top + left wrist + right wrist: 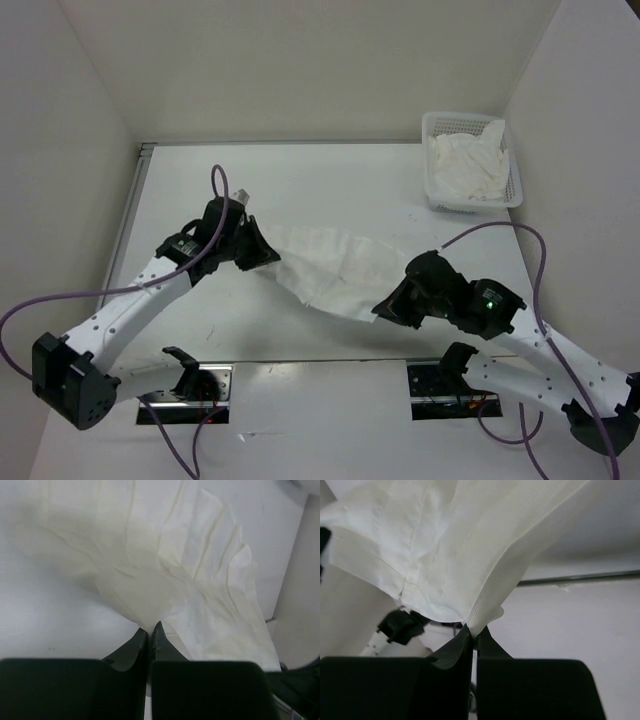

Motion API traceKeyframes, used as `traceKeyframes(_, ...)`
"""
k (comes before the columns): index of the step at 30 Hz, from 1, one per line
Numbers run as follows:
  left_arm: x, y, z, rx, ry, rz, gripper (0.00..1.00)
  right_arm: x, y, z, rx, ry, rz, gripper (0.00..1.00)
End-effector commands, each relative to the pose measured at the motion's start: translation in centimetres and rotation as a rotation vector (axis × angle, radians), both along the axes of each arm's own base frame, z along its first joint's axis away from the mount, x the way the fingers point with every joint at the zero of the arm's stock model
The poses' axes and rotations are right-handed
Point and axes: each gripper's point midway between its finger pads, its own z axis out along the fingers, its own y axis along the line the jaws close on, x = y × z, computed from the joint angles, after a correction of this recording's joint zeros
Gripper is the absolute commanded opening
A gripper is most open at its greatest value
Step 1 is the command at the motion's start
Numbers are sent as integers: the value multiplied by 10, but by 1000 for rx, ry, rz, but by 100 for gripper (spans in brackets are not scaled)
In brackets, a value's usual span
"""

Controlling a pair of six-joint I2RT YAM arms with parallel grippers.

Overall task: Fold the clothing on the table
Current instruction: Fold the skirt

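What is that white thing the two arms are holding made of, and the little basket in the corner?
The clothing looks like thin woven fabric, perhaps cotton, matte: fine ribbed weave and soft creases show close up. The basket looks like stiff white plastic: its walls are an open mesh.

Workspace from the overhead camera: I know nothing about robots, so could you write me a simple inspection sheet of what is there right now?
Surface: table, white and flat, with a few faint marks.
Job's things: clothing, white and wrinkled, stretched between the two arms, not yet folded.
Clutter: mesh basket at the far right corner, with a white cloth heap in it.
Tools: left tool shut on one end of the clothing; right tool shut on the other end.
Cables: a purple cable loops off each arm; neither lies on the clothing.
Surroundings: plain white walls on three sides; nothing else seen.
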Motion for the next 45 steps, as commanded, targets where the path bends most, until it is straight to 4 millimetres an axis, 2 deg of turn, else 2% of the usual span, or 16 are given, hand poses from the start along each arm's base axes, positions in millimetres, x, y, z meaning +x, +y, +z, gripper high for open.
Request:
traceKeyframes(1, 56, 10, 6, 20, -83, 118, 0, 43, -8, 17, 51, -118, -186, 0)
traceKeyframes(5, 93, 17, -21, 59, -71, 188, 0, 80, -23, 13, -3, -193, -261, 0)
traceKeyframes(8, 119, 29, -56, 114, -5, 245, 0, 109, -43, 14, -71, -257, -323, 0)
traceKeyframes(10, 135, 31, -59, 121, -7, 244, 0, 132, -60, 18, -102, -295, -388, 0)
traceKeyframes(13, 154, 28, -71, 127, 6, 253, 0, 155, -70, 8, -149, -298, -384, 0)
traceKeyframes(14, 157, 28, -83, 142, 20, 245, 0, 160, -68, -1, -169, -281, -373, 0)
traceKeyframes(19, 171, 23, -99, 161, 44, 237, 0, 189, -64, -6, -232, -302, -351, 0)
traceKeyframes(23, 177, 19, -118, 176, 73, 220, 0, 205, -59, -32, -280, -269, -332, 11)
traceKeyframes(25, 183, 14, -114, 156, 47, 201, 0, 212, -57, -44, -305, -260, -308, 13)
traceKeyframes(27, 186, 8, -117, 130, 36, 184, 14, 227, -59, -39, -328, -298, -330, 18)
traceKeyframes(28, 191, 1, -102, 86, -13, 169, 32, 231, -60, -37, -342, -313, -323, 21)
traceKeyframes(30, 194, -3, -90, 52, -56, 156, 45, 245, -61, -33, -363, -329, -325, 25)
traceKeyframes(32, 204, -11, -69, 25, -102, 133, 80, 258, -64, -28, -376, -338, -330, 29)
traceKeyframes(35, 211, -18, -50, 0, -134, 108, 100, 272, -61, -35, -383, -335, -309, 34)
traceKeyframes(42, 221, -25, 13, -82, -295, 93, 100, 319, -69, -15, -365, -428, -346, 37)
traceKeyframes(45, 209, -22, 27, -82, -328, 72, 100, 317, -77, -9, -388, -434, -344, 40)
